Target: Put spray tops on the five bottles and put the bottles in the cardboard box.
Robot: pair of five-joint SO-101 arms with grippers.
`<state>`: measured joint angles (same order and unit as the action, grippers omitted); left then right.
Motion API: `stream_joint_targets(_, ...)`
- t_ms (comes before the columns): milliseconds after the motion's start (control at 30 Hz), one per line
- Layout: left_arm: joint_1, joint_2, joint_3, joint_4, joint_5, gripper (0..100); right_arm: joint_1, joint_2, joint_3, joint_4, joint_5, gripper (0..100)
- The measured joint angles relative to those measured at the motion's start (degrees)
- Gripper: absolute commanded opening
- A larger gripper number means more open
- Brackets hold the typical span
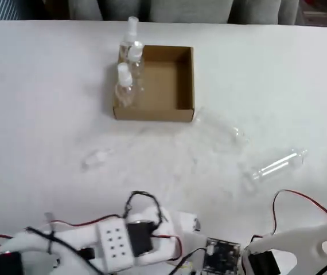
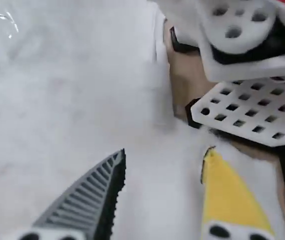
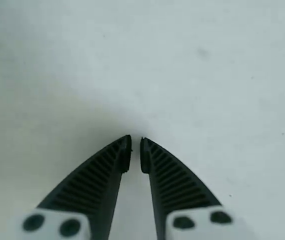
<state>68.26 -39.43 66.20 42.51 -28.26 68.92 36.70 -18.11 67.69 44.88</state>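
White table (image 1: 43,86), with grey cushioned seating (image 1: 180,8) beyond its far edge

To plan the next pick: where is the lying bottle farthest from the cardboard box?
In the high view the bottle lies on its side, lower right of the cardboard box, just past another lying bottle.

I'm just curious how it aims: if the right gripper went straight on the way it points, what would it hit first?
Probably the white table itself; the right gripper points at it, though how far off is unclear.
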Motion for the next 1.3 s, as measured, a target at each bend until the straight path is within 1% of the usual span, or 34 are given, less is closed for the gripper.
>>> stream_joint_targets(167,0.2,11.7,-5.4,-4.0,0.0,24,0.0,0.0,0.0,0.0,0.0,1.6)
stream_joint_targets(367,2.1,21.3,-10.7,-7.0,0.2,24,0.0,0.0,0.0,0.0,0.0,1.6)
stream_joint_targets(600,2.0,32.8,-17.2,-11.3,6.6,24,0.0,0.0,0.0,0.0,0.0,1.6)
stream_joint_targets(667,2.1,33.9,-17.8,-11.3,8.0,21,0.1,0.0,0.0,0.0,0.0,1.6)
stream_joint_targets(733,2.1,34.1,-17.8,-11.3,8.7,13,0.1,0.0,0.0,0.0,0.0,1.6)
stream_joint_targets(800,2.3,34.2,-17.8,-11.3,8.7,3,0.1,0.0,0.0,0.0,0.0,1.6)
stream_joint_targets(833,2.4,34.2,-17.8,-11.3,8.7,1,0.1,0.0,0.0,0.0,0.0,1.6)
stream_joint_targets(900,2.4,34.5,-17.8,-11.3,8.7,4,0.1,0.0,0.0,0.0,0.0,1.6)
stream_joint_targets(967,2.5,34.5,-17.9,-11.3,8.7,2,0.1,0.0,0.0,0.0,0.0,1.6)
stream_joint_targets(1300,2.7,34.5,-18.6,-10.3,8.8,2,0.2,0.0,-0.9,0.0,0.0,1.6)
